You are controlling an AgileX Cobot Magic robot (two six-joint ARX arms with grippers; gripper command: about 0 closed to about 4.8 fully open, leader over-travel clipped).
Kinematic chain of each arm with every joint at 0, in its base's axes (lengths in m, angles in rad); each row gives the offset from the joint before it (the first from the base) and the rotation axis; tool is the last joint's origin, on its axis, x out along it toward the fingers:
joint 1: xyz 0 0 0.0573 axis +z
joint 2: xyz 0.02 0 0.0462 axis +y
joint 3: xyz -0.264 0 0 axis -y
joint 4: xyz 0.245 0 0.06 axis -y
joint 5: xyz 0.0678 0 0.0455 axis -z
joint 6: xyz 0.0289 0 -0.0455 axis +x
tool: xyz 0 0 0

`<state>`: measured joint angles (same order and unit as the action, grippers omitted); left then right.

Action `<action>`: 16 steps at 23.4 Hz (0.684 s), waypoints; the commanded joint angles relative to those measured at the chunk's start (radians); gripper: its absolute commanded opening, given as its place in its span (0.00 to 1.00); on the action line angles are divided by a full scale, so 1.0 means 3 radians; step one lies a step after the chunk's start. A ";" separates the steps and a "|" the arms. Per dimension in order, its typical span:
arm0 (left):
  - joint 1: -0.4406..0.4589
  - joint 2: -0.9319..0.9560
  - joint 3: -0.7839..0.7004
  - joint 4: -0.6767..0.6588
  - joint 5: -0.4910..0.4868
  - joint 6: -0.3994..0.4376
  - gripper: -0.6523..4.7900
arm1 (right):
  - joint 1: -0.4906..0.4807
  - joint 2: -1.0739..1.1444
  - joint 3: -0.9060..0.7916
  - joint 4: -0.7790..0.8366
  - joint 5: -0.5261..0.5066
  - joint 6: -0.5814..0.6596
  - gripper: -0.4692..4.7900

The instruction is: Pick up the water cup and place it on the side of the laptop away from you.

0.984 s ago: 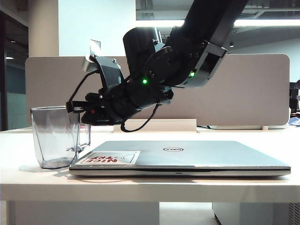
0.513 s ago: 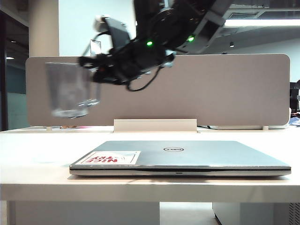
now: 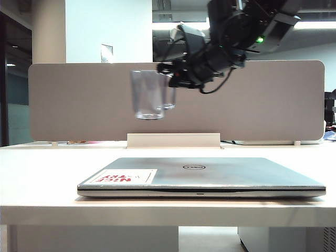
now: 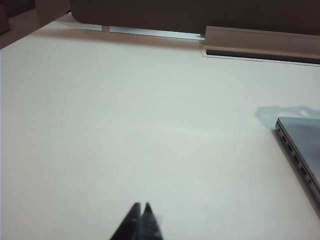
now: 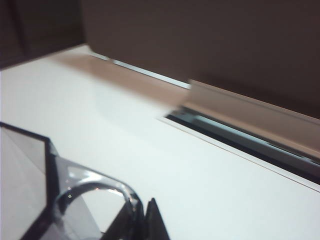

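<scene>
The water cup [image 3: 148,94], a clear grey-tinted mug, hangs upright in the air well above the far left part of the closed silver laptop [image 3: 210,176]. My right gripper [image 3: 170,73] holds it from the right, high above the table. In the right wrist view the cup [image 5: 75,200] fills the near corner, and the right gripper [image 5: 142,212] is shut on its curved clear handle. My left gripper [image 4: 141,206] is shut on nothing, low over bare white table, with the laptop's side edge [image 4: 302,145] off to one side.
A grey partition panel [image 3: 79,100] runs along the back of the table, with a white raised strip [image 3: 173,140] at its foot behind the laptop. A dark cable slot [image 5: 240,137] lies along that strip. The table's front edge [image 3: 168,207] is close to the laptop.
The right gripper has lifted the cup off the table at the laptop's left corner and carried it up and to the right, over the laptop's far side. The left gripper shows no movement.
</scene>
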<state>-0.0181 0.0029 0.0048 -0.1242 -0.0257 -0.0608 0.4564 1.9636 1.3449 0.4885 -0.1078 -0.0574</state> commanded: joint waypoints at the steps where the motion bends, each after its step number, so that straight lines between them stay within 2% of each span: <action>1: -0.0003 0.0004 0.0010 0.0020 0.0014 0.0000 0.11 | -0.0154 -0.0015 0.0019 0.0078 0.0020 0.0001 0.08; 8: -0.0003 0.0004 0.0010 0.0019 0.0013 0.0001 0.11 | -0.0544 0.0173 0.0168 0.0009 0.0003 0.0003 0.08; 16: -0.0003 0.0004 0.0010 0.0019 0.0013 0.0001 0.11 | -0.0577 0.0755 0.0777 -0.0173 0.0019 0.0018 0.08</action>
<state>-0.0181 0.0029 0.0048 -0.1246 -0.0257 -0.0608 0.2829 2.1872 1.5639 0.4194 -0.1070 -0.0563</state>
